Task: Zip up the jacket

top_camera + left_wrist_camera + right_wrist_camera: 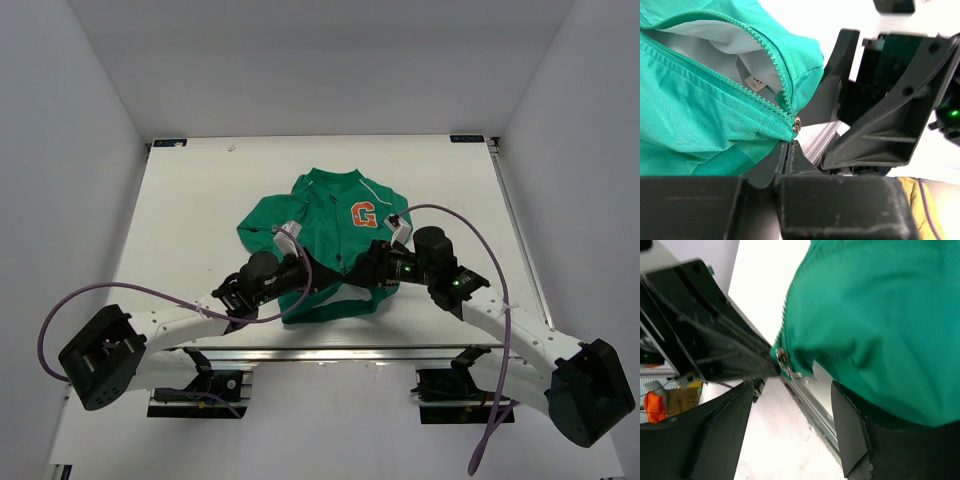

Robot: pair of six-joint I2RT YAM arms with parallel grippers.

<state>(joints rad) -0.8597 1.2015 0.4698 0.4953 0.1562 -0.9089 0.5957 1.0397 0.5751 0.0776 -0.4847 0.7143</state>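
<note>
Jacket [330,215] lies flat mid-table, ahead of both arms; the left gripper [318,283] and right gripper [362,268] meet at its near hem, almost touching, with bare table [200,200] to either side. On the left wrist view, the left fingers are pinched tight on the hem just below the zipper slider [796,125], with the right gripper crowding in alongside. On the right wrist view, that gripper's fingers stand spread with nothing clamped, the slider just ahead between them and the cloth beyond blurred and cut off.

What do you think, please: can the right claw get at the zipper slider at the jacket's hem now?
Probably yes: the zipper slider hangs uncovered just ahead of the open right claw. The left claw pinches the jacket hem right beside it, leaving little room.
</note>
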